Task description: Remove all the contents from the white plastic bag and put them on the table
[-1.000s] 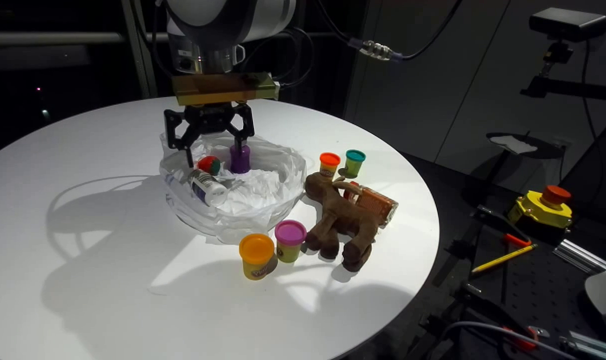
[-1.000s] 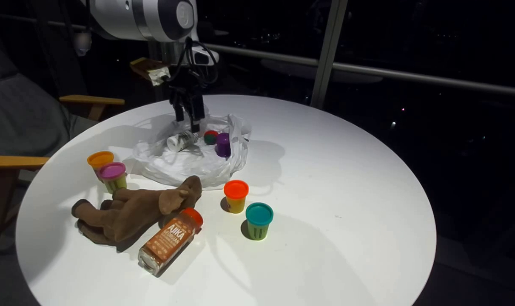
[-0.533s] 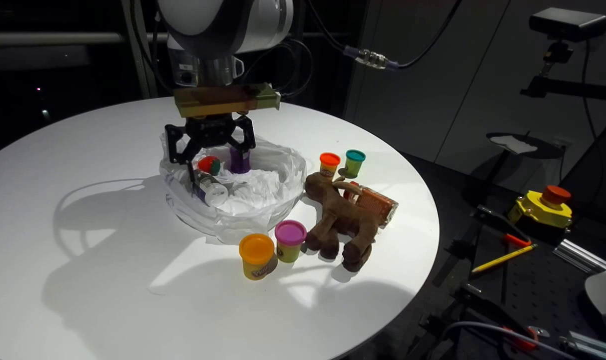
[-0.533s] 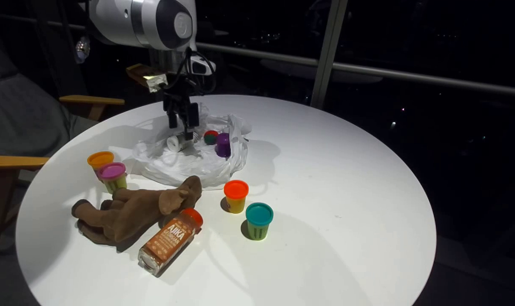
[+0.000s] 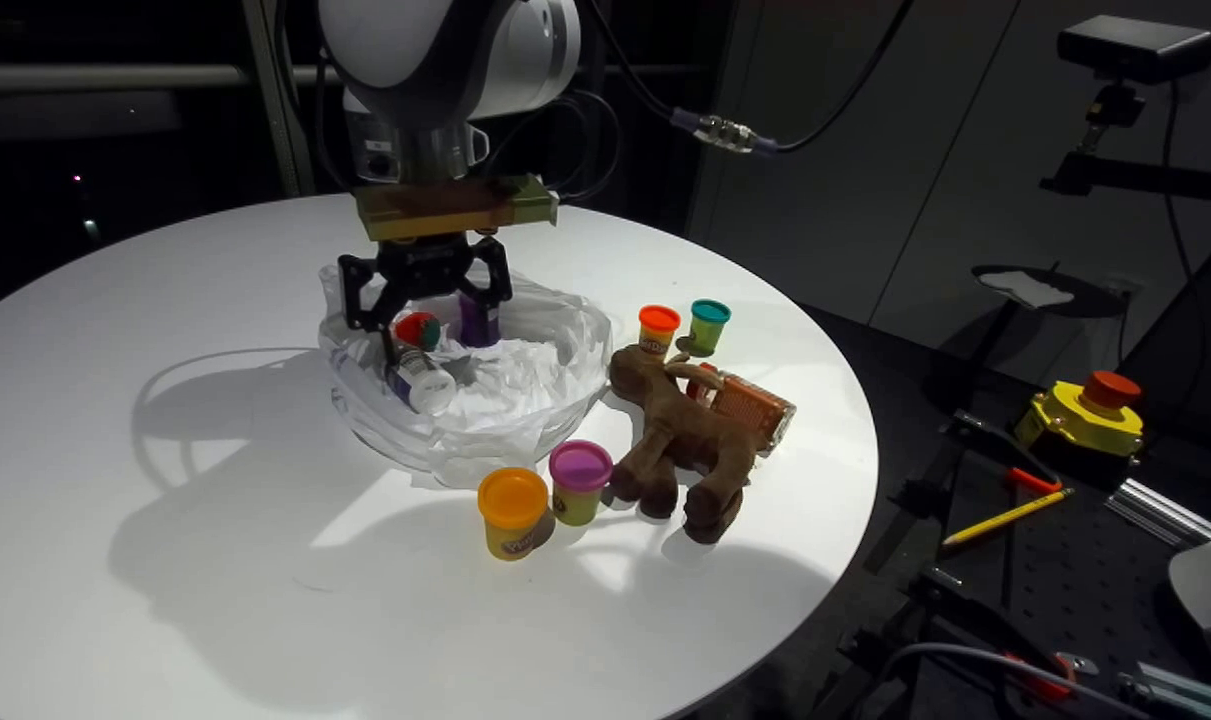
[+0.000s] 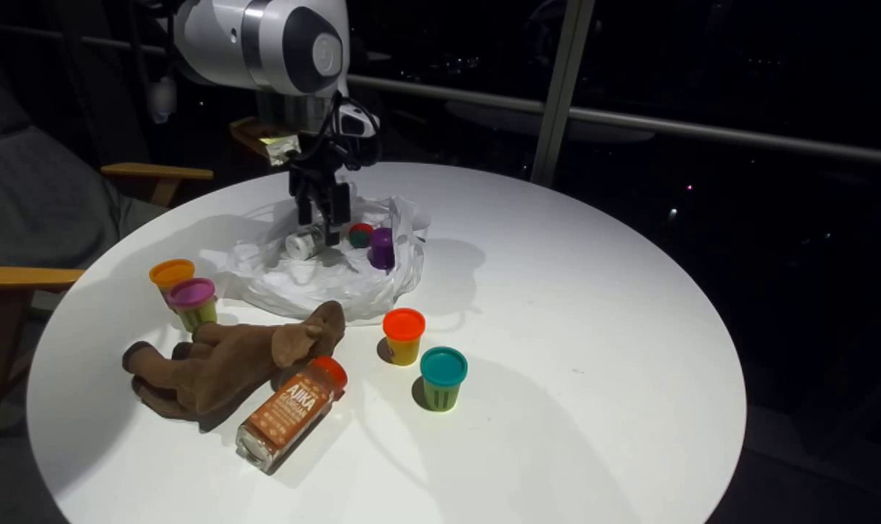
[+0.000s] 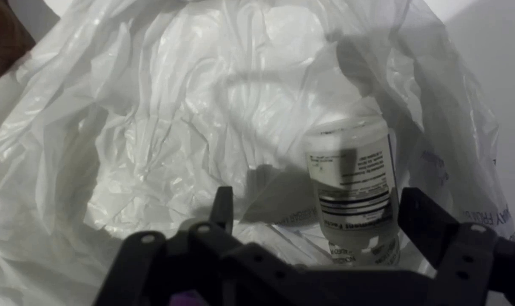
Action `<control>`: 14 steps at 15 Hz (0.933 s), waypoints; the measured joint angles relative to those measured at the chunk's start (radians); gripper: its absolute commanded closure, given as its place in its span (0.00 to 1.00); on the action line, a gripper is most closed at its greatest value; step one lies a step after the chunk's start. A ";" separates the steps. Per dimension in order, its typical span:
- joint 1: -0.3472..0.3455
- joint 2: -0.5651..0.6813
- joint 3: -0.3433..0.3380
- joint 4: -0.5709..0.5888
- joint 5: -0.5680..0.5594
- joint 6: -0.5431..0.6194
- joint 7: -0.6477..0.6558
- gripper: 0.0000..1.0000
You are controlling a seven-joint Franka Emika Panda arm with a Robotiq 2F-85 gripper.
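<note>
The white plastic bag (image 5: 510, 400) lies open on the white table in both exterior views (image 6: 316, 291) and fills most of the wrist view (image 7: 155, 110). Inside lie a white supplement bottle (image 5: 427, 388), a red and green round object (image 5: 418, 329) and a purple container (image 5: 480, 325). My gripper (image 7: 317, 199) is open over the bag, pointing down. In the wrist view the bottle (image 7: 351, 178) lies between the fingers, close to the right one and well apart from the left one. The purple container shows only at the wrist view's bottom edge (image 7: 187, 298).
On the table around the bag stand orange-lidded (image 5: 512, 512), pink-lidded (image 5: 578, 485), red-lidded (image 6: 404, 337) and teal-lidded (image 6: 442, 382) tubs. A brown plush animal (image 5: 685, 440) and an Ajika jar (image 6: 291, 411) lie beside the bag.
My open gripper has come down into the bag toward the bottle, then shifted slightly sideways. The bottle, round object, purple container and things on the table have not visibly moved.
</note>
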 measured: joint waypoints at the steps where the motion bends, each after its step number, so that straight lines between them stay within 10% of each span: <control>1: 0.000 0.006 0.000 0.010 0.000 -0.008 -0.002 0.00; 7: 0.001 0.047 0.010 0.058 0.000 -0.054 -0.014 0.00; 9: 0.001 0.063 0.013 0.074 0.000 -0.068 -0.017 0.28; 14: 0.005 0.109 0.014 0.138 0.000 -0.110 -0.023 0.56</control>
